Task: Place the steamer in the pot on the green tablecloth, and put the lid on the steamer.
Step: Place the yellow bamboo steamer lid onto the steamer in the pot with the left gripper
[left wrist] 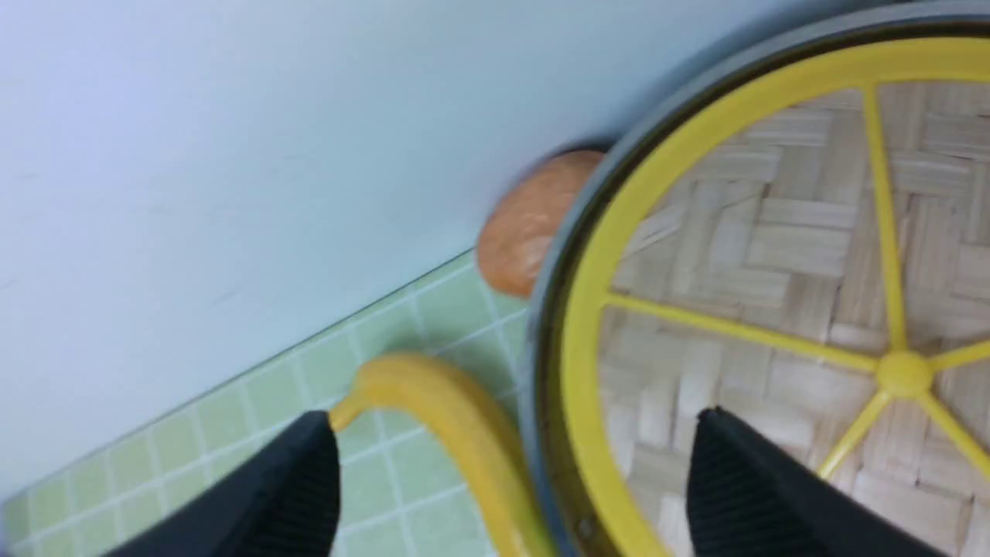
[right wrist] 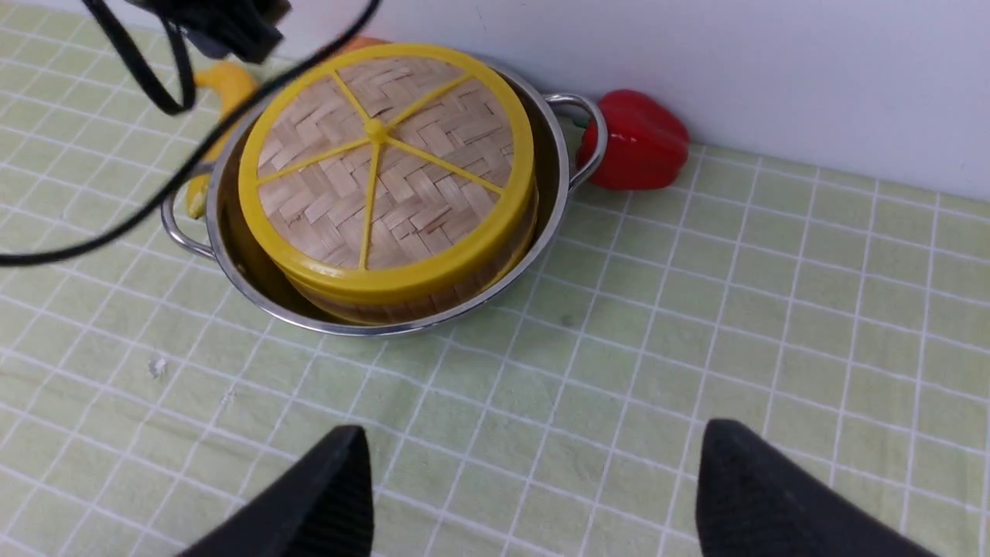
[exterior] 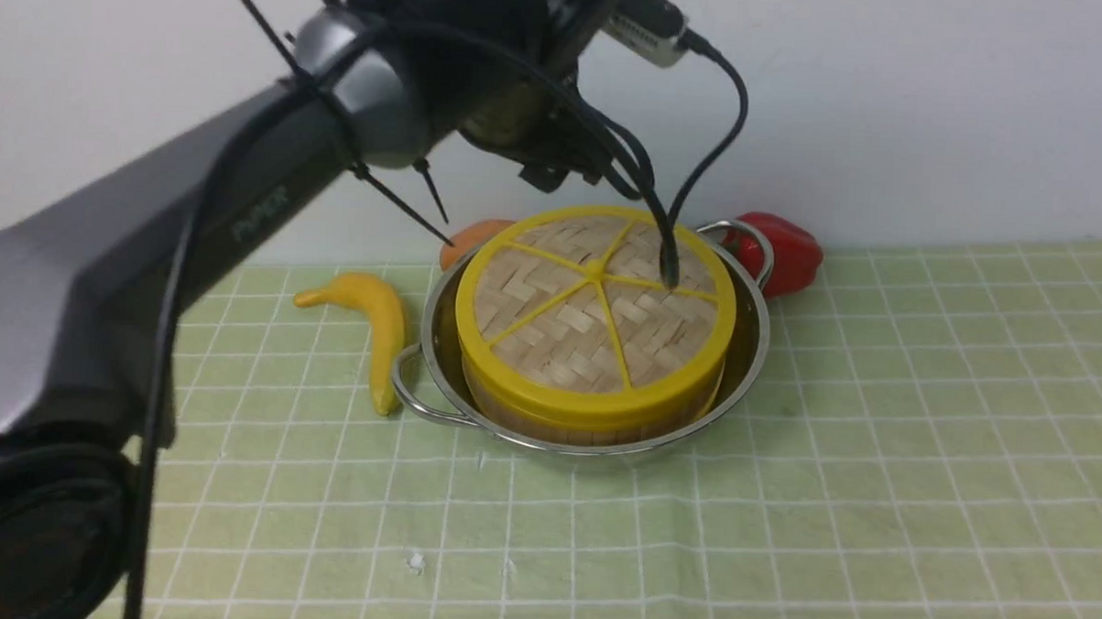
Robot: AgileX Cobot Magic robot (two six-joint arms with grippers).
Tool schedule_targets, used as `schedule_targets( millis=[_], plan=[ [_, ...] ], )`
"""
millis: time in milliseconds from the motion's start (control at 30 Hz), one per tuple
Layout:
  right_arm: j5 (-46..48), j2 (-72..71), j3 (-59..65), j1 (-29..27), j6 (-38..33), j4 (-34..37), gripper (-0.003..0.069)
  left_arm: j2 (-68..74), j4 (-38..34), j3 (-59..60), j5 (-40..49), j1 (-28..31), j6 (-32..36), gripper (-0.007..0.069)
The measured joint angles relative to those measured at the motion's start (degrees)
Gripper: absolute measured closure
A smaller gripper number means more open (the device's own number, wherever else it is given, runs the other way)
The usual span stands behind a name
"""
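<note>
Left gripper [left wrist: 514,422]: jaws wide apart, nothing gripped; one black ribbed fingertip [left wrist: 298,480] over the green tablecloth [left wrist: 433,309], the other over the lid [left wrist: 781,255]. Right gripper [right wrist: 534,429]: jaws likewise spread wide and empty, above bare tablecloth, well apart from the pot [right wrist: 371,329].

Lid seated flat on the steamer [exterior: 547,427]; steamer inside the pot; pot on the tablecloth at the centre of the front frame, near the wall [exterior: 934,103].

Just left of the pot in the front frame, a yellow banana [exterior: 381,317], close to the near loop handle; behind the pot, an orange rounded thing [exterior: 469,240], mostly hidden; at the pot's upper right, a red pepper [exterior: 787,249] just beside the far handle.

Left arm [exterior: 149,259] across the left and top of the front frame; black cables [exterior: 718,132] hanging in front of the lid, one down over the weave; gripper fingers hard to make out there.

From the left wrist only: pot rim, lid spokes, banana and orange thing close up, blurred, lid cut off at the frame edge. From the right wrist and the front: the whole pot with both handles, a strip of steamer wall under the lid's yellow rim.

Steamer contents hidden under the lid.
</note>
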Motion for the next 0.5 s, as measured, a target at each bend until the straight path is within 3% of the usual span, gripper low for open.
schedule_targets(
  millis=[133, 167, 233, 367, 433, 500],
  plan=[
    [-3.46, -2.61, 3.78, 0.0, -1.46, 0.0, 0.0235, -2.9, 0.07, 0.0, 0.87, 0.0, -0.31, 0.0036],
    [-7.47, -5.98, 8.23, 0.0, -2.44, -0.04, 0.0322, -4.48, -1.3, 0.05, 0.94, 0.0, -0.37, 0.0047],
    [-11.27, -9.61, 12.76, 0.0, -2.92, -0.63, 0.0393, -6.04, -2.93, 0.05, 0.99, 0.0, -0.31, 0.0066],
    [-18.84, -19.78, 25.07, 0.0, -3.05, -2.67, 0.06, -10.12, -8.48, 0.05, 1.05, -0.06, 0.01, 0.014],
    [-21.4, -25.17, 31.22, 0.0, -2.56, -3.66, 0.0664, -12.29, -11.87, 0.05, 1.07, -0.21, 0.89, 0.0192],
    [-22.36, -28.18, 34.47, 0.0, -2.24, -4.02, 0.0672, -13.58, -14.13, 0.05, 1.07, -0.31, 1.7, 0.0228]
  ],
)
